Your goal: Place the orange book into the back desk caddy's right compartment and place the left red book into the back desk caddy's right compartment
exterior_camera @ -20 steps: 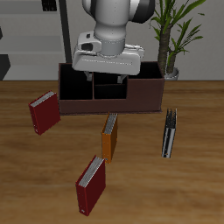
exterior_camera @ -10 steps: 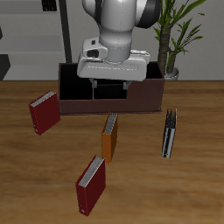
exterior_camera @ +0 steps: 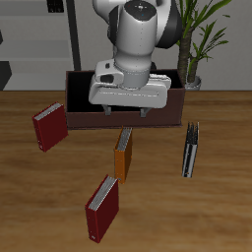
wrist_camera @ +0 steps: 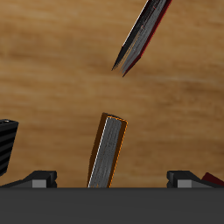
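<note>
We are hovering our hand [exterior_camera: 128, 111] above the orange book [exterior_camera: 123, 154], with its fingers spread apart and nothing between them; in the wrist view the two fingertips [wrist_camera: 39, 178] are sitting wide on either side of the book's spine [wrist_camera: 107, 150]. The orange book is standing on edge on the table [exterior_camera: 217, 197] at the centre of the exterior frame, just in front of the back desk caddy [exterior_camera: 84, 120], which is running across the upper middle of the frame behind our arm.

The right compartment [exterior_camera: 79, 95] is showing at the upper right end of the caddy, and as far as we can see it is holding no book. One red book [exterior_camera: 49, 127] is standing at middle left of the frame, another [exterior_camera: 102, 209] at lower centre; a thin dark book [exterior_camera: 190, 150] is standing at middle right.

We judge that neither placement is done: the orange book is not yet gripped, and the red one is waiting untouched.
</note>
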